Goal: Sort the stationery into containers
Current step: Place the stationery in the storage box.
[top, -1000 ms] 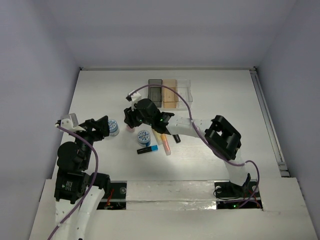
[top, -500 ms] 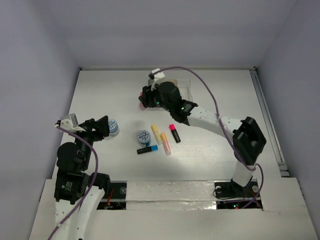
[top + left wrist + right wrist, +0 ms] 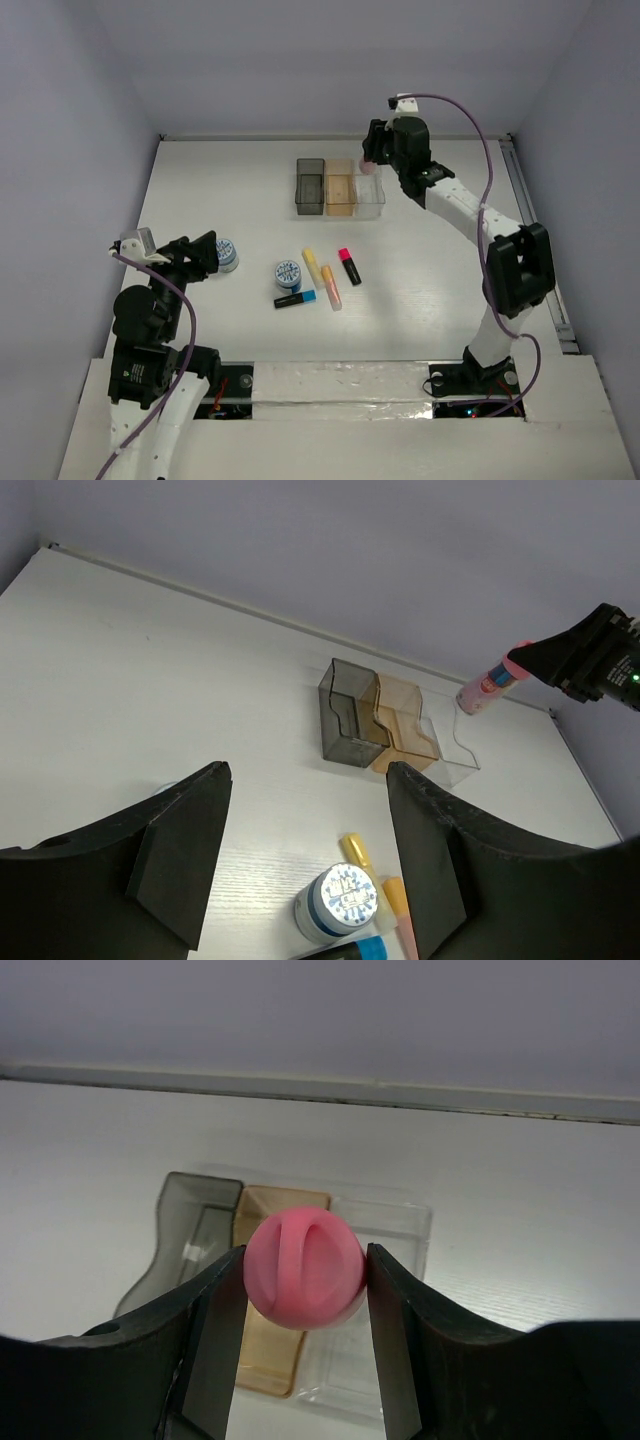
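Six stationery items (image 3: 288, 273) lie on the worktop (image 3: 450, 300); the containers (image 3: 325, 187) at 12 o'clock appear empty. Right gripper (image 3: 305, 1258) grasps the pink bottle (image 3: 303, 1272) above the clear bin (image 3: 369, 190); left gripper (image 3: 307, 775) stands released.

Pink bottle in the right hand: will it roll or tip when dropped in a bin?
The pink bottle looks slim and round, so it would probably roll on the table. Held slanted by the right hand, it likely tips against the clear bin wall rather than standing. Its rounded body may slip between flat fingers.
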`<state>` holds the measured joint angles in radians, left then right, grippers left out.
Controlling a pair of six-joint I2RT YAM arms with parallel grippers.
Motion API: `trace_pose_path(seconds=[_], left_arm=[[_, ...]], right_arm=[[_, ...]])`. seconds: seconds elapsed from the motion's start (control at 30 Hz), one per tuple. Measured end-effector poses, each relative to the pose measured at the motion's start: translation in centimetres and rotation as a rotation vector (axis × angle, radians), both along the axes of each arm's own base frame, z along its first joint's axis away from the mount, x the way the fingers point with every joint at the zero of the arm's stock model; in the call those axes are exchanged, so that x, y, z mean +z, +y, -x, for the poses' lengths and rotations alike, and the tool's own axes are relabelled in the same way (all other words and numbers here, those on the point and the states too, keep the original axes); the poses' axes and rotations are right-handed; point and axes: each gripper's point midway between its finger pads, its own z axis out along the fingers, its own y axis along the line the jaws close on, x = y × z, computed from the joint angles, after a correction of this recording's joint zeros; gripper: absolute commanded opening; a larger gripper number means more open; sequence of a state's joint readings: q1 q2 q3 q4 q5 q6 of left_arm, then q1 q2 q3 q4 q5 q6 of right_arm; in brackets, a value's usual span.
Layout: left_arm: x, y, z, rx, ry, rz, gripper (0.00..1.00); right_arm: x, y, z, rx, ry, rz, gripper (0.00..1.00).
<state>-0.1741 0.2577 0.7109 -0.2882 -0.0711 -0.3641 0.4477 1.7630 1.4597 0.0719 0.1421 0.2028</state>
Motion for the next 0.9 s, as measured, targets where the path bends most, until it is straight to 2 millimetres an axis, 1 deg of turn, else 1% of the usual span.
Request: trace_pose_path(seconds=[0.1, 0.17, 0.27, 0.33, 0.37, 0.63, 0.73, 0.9], left_arm=[[0.0, 0.0, 0.0, 0.000, 0.000, 0.000, 0.60], [0.0, 0.0, 0.0, 0.000, 0.000, 0.000, 0.60], [0.0, 0.0, 0.0, 0.000, 0.000, 0.000, 0.59], [0.0, 0.0, 0.0, 0.000, 0.000, 0.000, 0.59], [0.0, 0.0, 0.0, 0.000, 0.001, -0.001, 0.59], [0.0, 0.0, 0.0, 0.000, 0.000, -0.001, 0.59], [0.0, 0.1, -0.1, 0.006, 0.001, -0.001, 0.59], [0.0, 0.1, -0.1, 0.007, 0.002, -0.001, 0.59]], right_arm=[[-1.5, -1.6, -2.2, -0.037, 0.027, 0.027, 0.12], [-3.2, -2.1, -3.2, -0.043, 0.060, 0.050, 0.12], [-6.0, -2.6, -3.4, -0.038, 0.124, 0.084, 0.11], [-7.5, -2.6, -3.1, -0.022, 0.169, 0.101, 0.11], [-7.9, -2.6, -2.9, -0.014, 0.184, 0.104, 0.11], [-9.4, -1.9, -1.8, 0.043, 0.233, 0.103, 0.11], [-9.1, -1.8, -2.0, 0.042, 0.215, 0.096, 0.11], [-7.8, -1.6, -3.5, 0.021, 0.110, 0.064, 0.12]])
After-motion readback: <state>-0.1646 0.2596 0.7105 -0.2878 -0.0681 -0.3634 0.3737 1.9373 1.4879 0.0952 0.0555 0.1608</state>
